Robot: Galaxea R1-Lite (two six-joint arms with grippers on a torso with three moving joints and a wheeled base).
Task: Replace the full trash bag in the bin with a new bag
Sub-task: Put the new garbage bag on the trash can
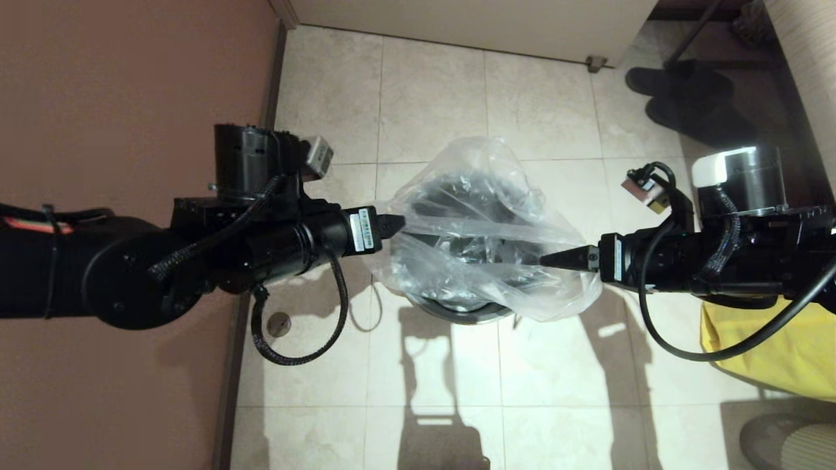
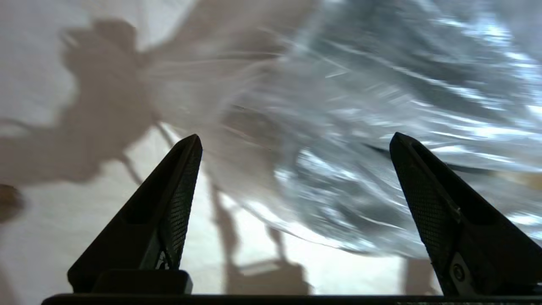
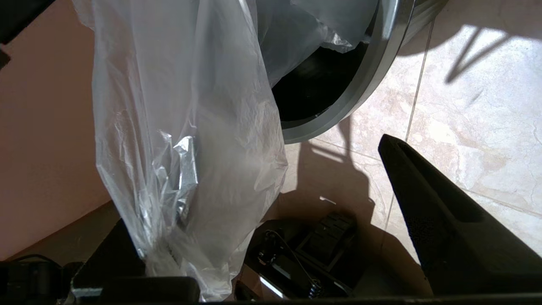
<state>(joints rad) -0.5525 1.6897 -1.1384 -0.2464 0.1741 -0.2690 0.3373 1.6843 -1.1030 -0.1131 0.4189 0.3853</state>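
The new bag, clear and crinkly, is draped loosely over the bin, whose grey rim shows only at the near side. My left gripper is at the bag's left edge. In the left wrist view the left gripper is open, with the bag just beyond its fingertips. My right gripper is at the bag's right side. The right gripper is open, and the bag hangs over and hides one finger. The other finger is bare, with the bin rim beyond.
An opaque yellow bag lies on the tiled floor under my right arm. A brown wall runs along the left, close to my left arm. Dark slippers sit at the far right, and a floor drain lies near the wall.
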